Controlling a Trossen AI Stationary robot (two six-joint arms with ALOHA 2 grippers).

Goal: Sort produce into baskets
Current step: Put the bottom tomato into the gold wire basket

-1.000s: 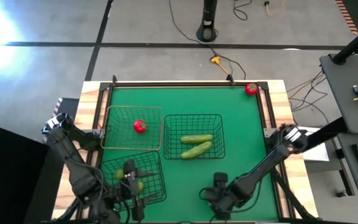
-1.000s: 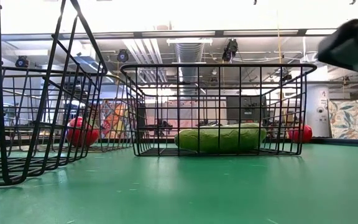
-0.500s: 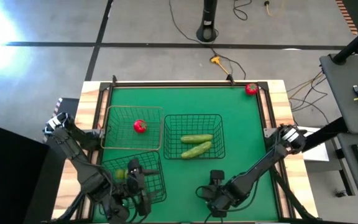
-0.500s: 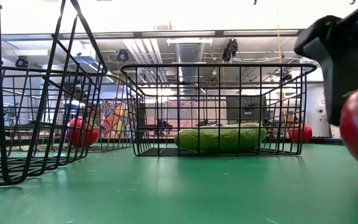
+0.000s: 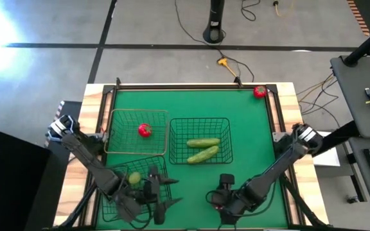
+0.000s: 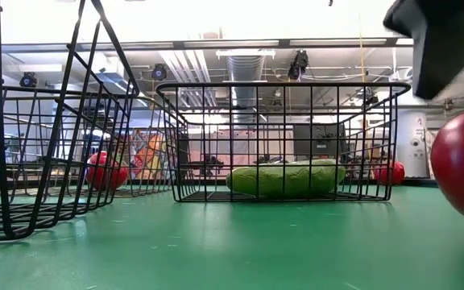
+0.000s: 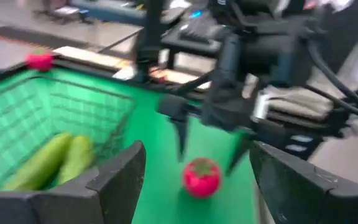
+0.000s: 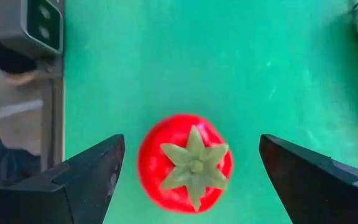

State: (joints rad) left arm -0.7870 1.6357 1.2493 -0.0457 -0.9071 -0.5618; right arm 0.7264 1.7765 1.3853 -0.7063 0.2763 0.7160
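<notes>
Tomatoes lie in three places: one (image 5: 144, 130) inside the paler-wire basket (image 5: 115, 138) at the centre left of the high view, one (image 5: 259, 92) on the desk's (image 5: 249, 147) upper right corner, and one (image 8: 185, 162) on the green mat at the bottom centre, directly under the right pincer (image 5: 223, 203). In the right wrist view that pincer's two fingers (image 8: 86, 180) stand spread wide on either side of this tomato, not touching it. Two cucumbers (image 5: 203, 149) lie side by side in the dark basket (image 5: 226, 138) at the middle of the high view. A yellow-green fruit (image 5: 134, 178) sits in the dark basket (image 5: 111, 192) at the lower left. The left pincer (image 5: 159, 202) hangs over that basket's right edge, its fingers (image 7: 120, 180) spread and holding nothing. In the low view the nearest tomato (image 6: 461, 165) fills the right edge, with the right arm's dark body above it.
</notes>
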